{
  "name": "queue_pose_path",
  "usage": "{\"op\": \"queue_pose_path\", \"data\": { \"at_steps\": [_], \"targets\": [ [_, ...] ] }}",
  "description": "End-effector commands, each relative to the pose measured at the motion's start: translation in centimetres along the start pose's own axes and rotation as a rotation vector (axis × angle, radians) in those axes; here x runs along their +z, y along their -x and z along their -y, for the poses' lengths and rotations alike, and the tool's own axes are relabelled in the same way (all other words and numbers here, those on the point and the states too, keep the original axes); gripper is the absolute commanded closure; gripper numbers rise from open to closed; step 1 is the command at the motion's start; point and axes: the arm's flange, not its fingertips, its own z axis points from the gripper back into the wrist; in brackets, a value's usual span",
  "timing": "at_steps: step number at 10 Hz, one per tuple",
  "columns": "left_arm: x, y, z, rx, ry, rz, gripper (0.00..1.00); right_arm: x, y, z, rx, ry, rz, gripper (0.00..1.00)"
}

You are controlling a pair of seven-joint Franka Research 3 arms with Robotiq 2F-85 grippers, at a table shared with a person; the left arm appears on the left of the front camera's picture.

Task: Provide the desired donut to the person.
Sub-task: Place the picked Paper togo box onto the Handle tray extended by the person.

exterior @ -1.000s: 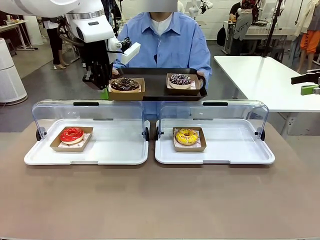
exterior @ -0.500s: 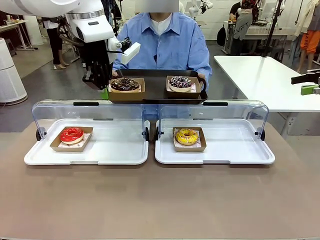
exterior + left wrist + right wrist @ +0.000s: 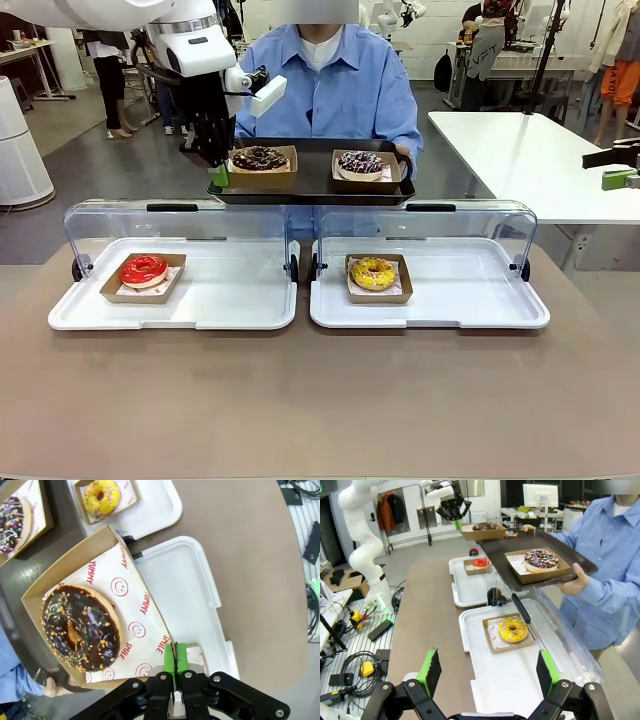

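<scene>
My left gripper (image 3: 222,176) is shut on a corner of a cardboard box (image 3: 262,159) that holds a chocolate donut (image 3: 260,157). The box is over the left part of a black tray (image 3: 310,190), which the person (image 3: 330,90) in the light blue shirt holds with both hands. In the left wrist view the green pads (image 3: 181,660) pinch the box's paper-lined edge beside the chocolate donut (image 3: 80,627). A sprinkled donut (image 3: 360,161) in its own box sits on the tray's right part. My right gripper (image 3: 487,672) is open with nothing between its fingers, off the table's right end.
Two white display trays with raised clear lids stand on the brown table. The left tray (image 3: 230,300) holds a red donut (image 3: 143,269), the right tray (image 3: 460,295) a yellow donut (image 3: 373,272). A white table (image 3: 530,160) stands at the back right.
My left gripper has carried the chocolate donut's box to the right, farther over the black tray. The person has kept the tray at about the same height.
</scene>
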Motion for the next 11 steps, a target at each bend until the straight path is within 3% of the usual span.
{"op": "queue_pose_path", "data": {
  "at_steps": [1, 6, 11],
  "targets": [
    [-0.5, 1.7, -4.1, -0.018, 0.023, -0.015, 0.99, -0.1, 0.1, -0.1, 0.001, 0.006, -0.001, 0.0],
    [-2.7, 3.5, -10.2, -0.005, 0.019, -0.035, 0.99, -0.1, 0.1, -0.1, 0.001, 0.006, -0.001, 0.0],
    [-4.9, 4.5, -11.7, -0.021, 0.034, -0.017, 0.99, -0.1, 0.1, -0.1, 0.001, 0.006, -0.001, 0.0]
  ]
}}
